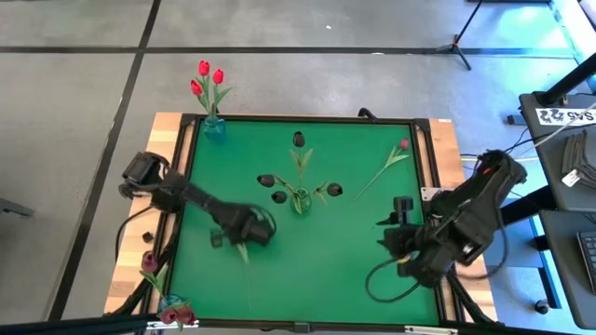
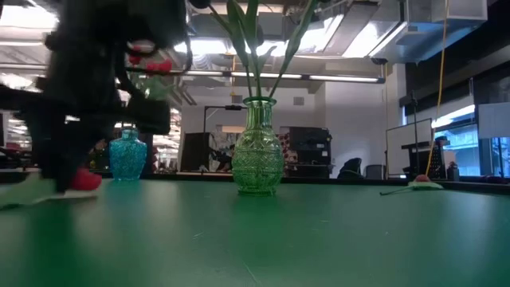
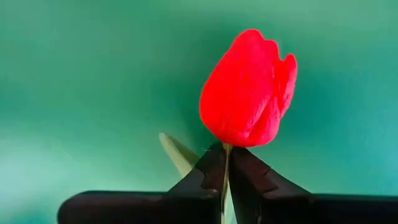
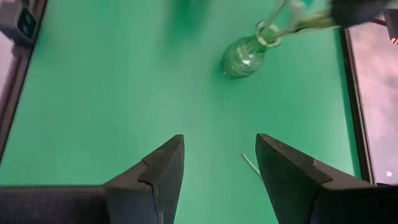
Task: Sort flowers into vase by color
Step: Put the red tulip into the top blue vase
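Surface: green mat (image 1: 307, 251) on a wooden table, grey floor around it.
Vases: three — green glass vase (image 2: 257, 147) at mat centre, blue vase (image 1: 214, 127) at the far left corner, another vase (image 1: 173, 309) at the near left edge.
Flowers in blue vase: three red tulips (image 1: 207, 79).
Flowers in green vase: four near-black tulips (image 1: 299, 140), heads splayed outward.
Flowers in near left vase: two or three maroon tulips (image 1: 149, 261).
Loose flowers: two — one red tulip (image 3: 249, 90) under the left arm, one pink-red tulip (image 1: 402, 145) lying on the mat's right side.
Left gripper (image 3: 225, 171): low over the left half of the mat, closed tight on the red tulip's stem just below the head.
Right gripper (image 4: 219, 168): above the near right part of the mat, fingers spread apart, holding nothing.
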